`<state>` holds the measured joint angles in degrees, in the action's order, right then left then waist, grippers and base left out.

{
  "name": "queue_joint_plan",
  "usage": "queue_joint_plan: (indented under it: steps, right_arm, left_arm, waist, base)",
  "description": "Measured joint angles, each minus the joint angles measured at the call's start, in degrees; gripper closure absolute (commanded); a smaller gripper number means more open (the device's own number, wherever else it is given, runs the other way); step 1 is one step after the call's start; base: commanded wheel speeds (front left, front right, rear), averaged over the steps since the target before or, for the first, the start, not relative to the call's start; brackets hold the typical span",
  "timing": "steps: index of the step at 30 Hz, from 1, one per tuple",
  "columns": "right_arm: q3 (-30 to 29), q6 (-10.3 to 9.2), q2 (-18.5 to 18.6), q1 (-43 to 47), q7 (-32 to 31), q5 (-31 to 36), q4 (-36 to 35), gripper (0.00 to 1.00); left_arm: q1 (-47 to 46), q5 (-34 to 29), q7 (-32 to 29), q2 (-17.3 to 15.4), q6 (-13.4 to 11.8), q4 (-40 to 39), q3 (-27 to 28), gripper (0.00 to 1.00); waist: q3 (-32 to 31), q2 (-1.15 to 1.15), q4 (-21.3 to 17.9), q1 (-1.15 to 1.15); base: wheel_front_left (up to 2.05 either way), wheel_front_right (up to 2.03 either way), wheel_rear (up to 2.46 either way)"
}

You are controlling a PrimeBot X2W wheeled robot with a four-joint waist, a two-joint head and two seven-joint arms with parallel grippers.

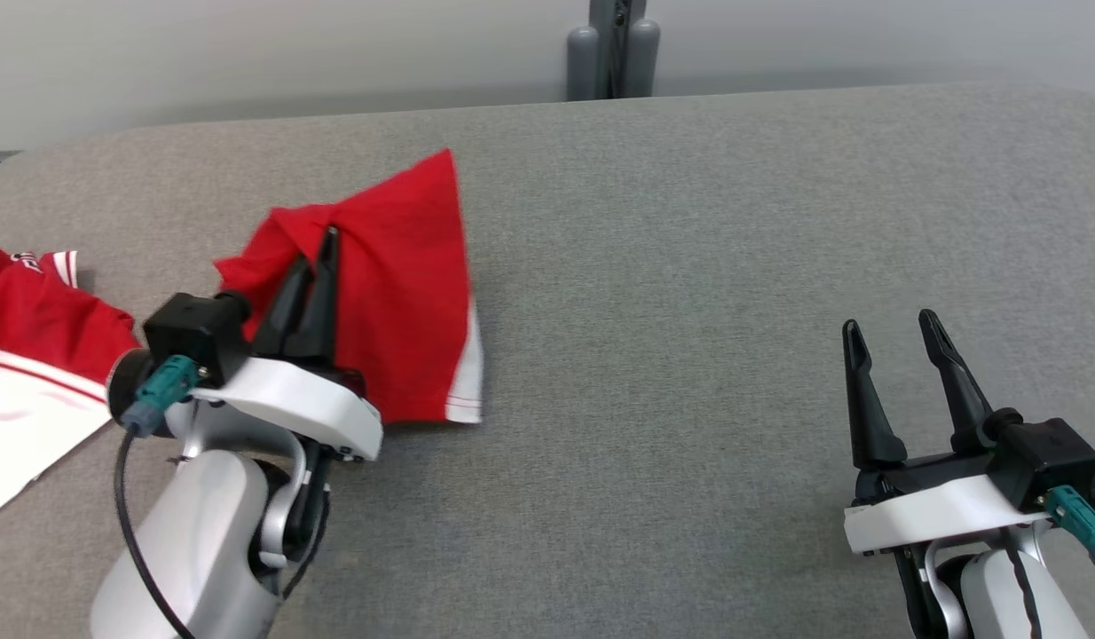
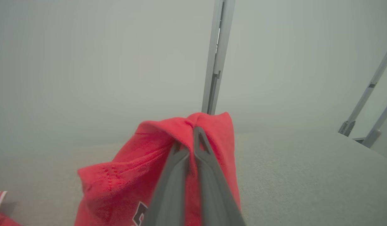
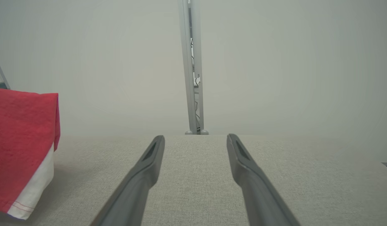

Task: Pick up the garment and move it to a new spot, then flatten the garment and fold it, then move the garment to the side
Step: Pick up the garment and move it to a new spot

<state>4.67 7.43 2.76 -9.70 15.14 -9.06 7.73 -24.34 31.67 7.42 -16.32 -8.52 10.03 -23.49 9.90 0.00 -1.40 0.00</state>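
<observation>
Garment (image 1: pixel 405 302) hangs near the table's (image 1: pixel 689 222) left edge in the head view, pinched by the left gripper (image 1: pixel 325 240); the right gripper (image 1: pixel 894 330) stands spread near the front right corner. Left wrist view: fingers (image 2: pixel 209 163) clamp a bunched fold. Right wrist view: a corner dangles. Better to lift higher before carrying.

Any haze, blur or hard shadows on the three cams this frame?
Head view: sharp, even diffuse light, only a soft shadow on the table beneath the garment. Left wrist view: milky haze, low contrast, left gripper soft up close. Right wrist view: milder haze, right gripper slightly soft, hem stitching on the garment readable.
</observation>
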Motion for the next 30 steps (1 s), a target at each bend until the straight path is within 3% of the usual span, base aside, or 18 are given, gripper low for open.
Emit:
queue_joint_plan:
  steps: [10, 18, 23, 24, 25, 30]
  right_arm:
    - [0.22, 0.00, 0.02, -0.32, 0.00, -0.80, -0.54, 0.00]
    - [0.04, -0.01, 0.07, -0.20, 0.01, -2.79, -0.59, 0.00]
    - [0.55, -0.01, 0.04, -0.19, 0.01, -4.16, -0.64, 0.00]
    - [0.51, -0.01, 0.04, -0.21, 0.01, -4.21, -0.65, 0.00]
    - [0.35, -0.01, 0.04, -0.26, 0.01, -4.22, -0.66, 0.00]
    - [0.02, -0.01, 0.02, -0.55, 0.01, -4.11, -0.45, 0.00]
  left_arm:
    - [-0.10, -1.92, -5.20, 3.09, 0.75, -3.90, -7.22, 1.00]
    - [-3.49, -1.82, -7.87, 6.44, 2.97, 3.63, -10.85, 1.00]
    - [-4.71, -0.40, -8.46, 7.28, 5.12, 9.82, -11.68, 1.00]
    - [-4.99, -0.38, -8.28, 7.39, 5.48, 10.51, -11.76, 0.58]
    - [-5.36, -0.31, -7.79, 7.64, 5.95, 10.80, -11.78, 0.00]
    - [-5.81, -0.64, -4.26, 7.59, 6.56, 9.03, -11.82, 0.00]
  waist:
    - [1.11, 0.00, -8.06, 0.00]
    - [4.07, 0.00, -15.10, 0.00]
    - [6.86, 0.00, -17.31, 0.00]
    - [7.30, 0.00, -17.52, 0.00]
    - [7.67, 0.00, -17.60, 0.00]
    - [7.73, 0.00, -16.12, 0.00]
  base:
    - [0.00, 0.00, 0.00]
    - [0.00, 0.00, 0.00]
    - [0.00, 0.00, 0.00]
    - [0.00, 0.00, 0.00]
    - [0.00, 0.00, 0.00]
    - [0.00, 0.00, 0.00]
